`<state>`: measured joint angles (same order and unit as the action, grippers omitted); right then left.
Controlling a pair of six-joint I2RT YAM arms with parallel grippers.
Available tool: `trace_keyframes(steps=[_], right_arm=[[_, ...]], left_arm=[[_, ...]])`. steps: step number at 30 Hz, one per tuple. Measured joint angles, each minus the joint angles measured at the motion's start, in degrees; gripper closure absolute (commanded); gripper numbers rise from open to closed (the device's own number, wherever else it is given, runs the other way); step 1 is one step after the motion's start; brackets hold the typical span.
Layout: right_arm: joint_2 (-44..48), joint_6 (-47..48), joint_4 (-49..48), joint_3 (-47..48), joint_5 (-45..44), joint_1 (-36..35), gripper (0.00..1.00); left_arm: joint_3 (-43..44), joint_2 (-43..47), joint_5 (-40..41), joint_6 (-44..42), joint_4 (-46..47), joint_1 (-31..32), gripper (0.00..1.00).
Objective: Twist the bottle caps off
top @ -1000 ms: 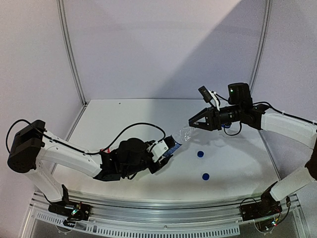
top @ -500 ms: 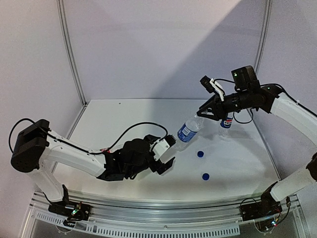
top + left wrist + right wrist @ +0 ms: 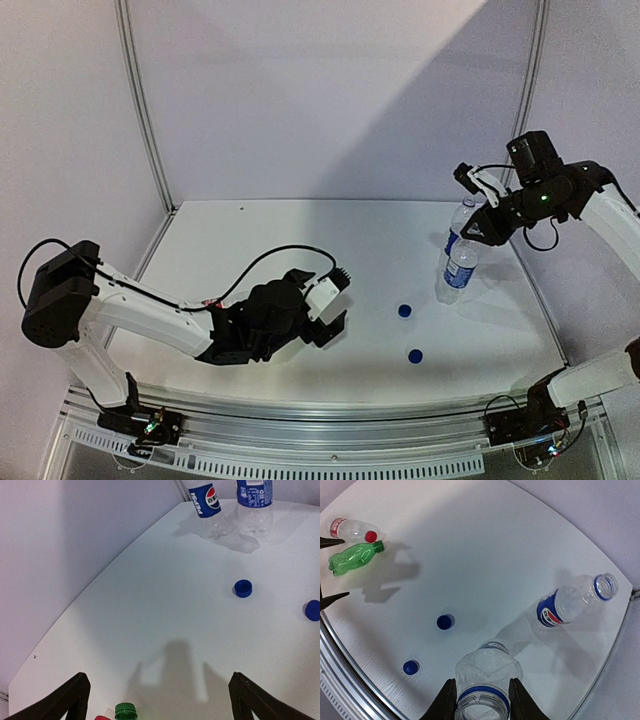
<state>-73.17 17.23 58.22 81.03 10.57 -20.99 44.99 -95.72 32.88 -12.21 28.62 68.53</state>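
Observation:
My right gripper is shut on the open neck of the clear bottle with the blue label. The bottle stands nearly upright at the right back, beside the uncapped Pepsi bottle. Two loose blue caps lie on the table; both show in the right wrist view. My left gripper is open and empty. The green bottle and the red-label bottle lie by it, green cap and red cap on.
The white table is closed in by pale walls at the back and sides. A metal rail runs along the front edge. In the top view the left arm hides the two lying bottles.
My left gripper let go of the blue-label bottle and stayed about where it was, open. My right gripper carried the bottle right and back and brought it upright beside the Pepsi bottle.

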Motion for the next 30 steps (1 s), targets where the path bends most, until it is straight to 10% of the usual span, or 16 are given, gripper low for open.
trace_keyframes(steps=[17, 30], right_arm=[[-4.8, 2.1, 1.8, 0.0, 6.0, 17.9, 0.95], [-8.4, 2.4, -1.9, 0.0, 8.0, 18.8, 0.79]], left_arm=[[0.7, -0.5, 0.4, -0.2, -1.6, 0.8, 0.01], [1.0, -0.9, 0.6, -0.4, -2.7, 0.9, 0.01]])
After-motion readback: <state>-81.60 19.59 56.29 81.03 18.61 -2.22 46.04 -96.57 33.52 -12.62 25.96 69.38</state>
